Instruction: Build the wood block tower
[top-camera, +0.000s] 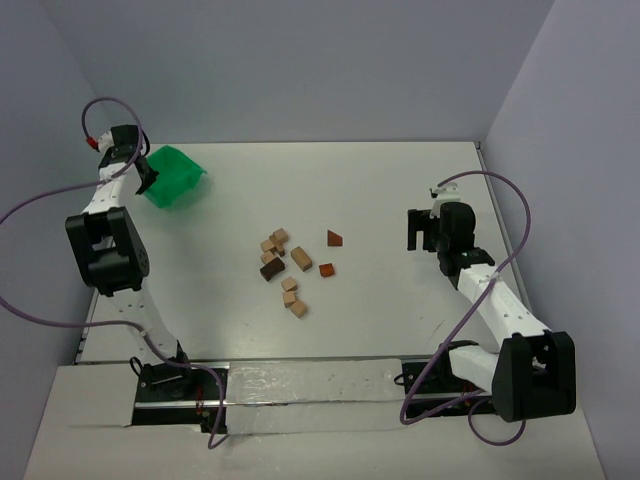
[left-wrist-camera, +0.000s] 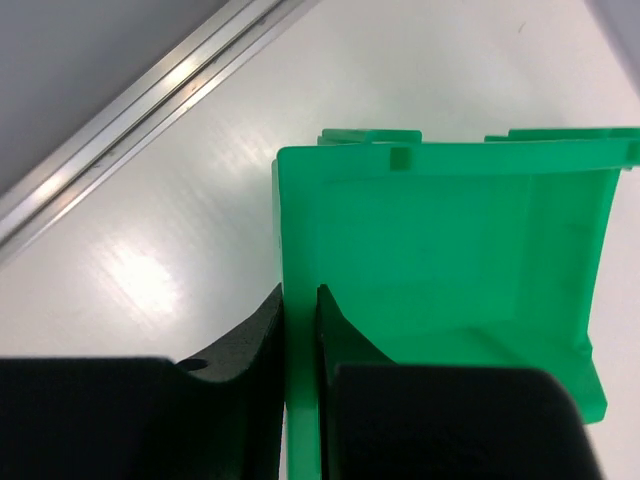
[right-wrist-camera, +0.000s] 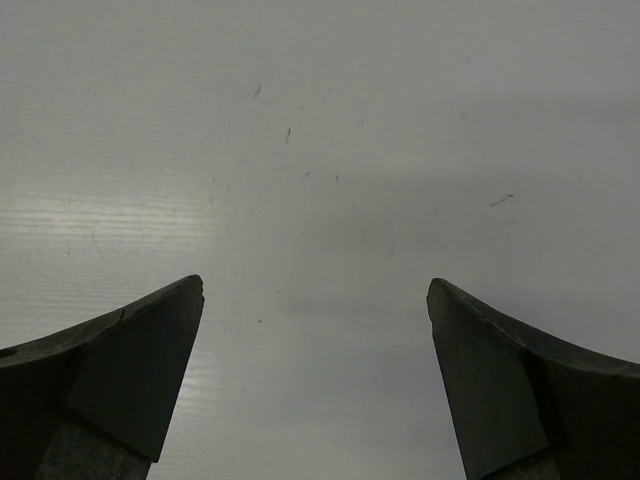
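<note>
At far left, the left gripper (left-wrist-camera: 300, 298) is clamped on one wall of the green plastic bin (left-wrist-camera: 450, 250), whose inside shows only bare green plastic. The small tan, reddish and dark-brown wood blocks (top-camera: 290, 265) lie scattered, unstacked, mid-way across the white table (top-camera: 400, 170). The right gripper (right-wrist-camera: 315, 290) hangs wide apart, holding nothing.

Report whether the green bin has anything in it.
Empty. The left wrist view looks into the green bin and shows only bare plastic; the wood blocks lie out on the table.
</note>
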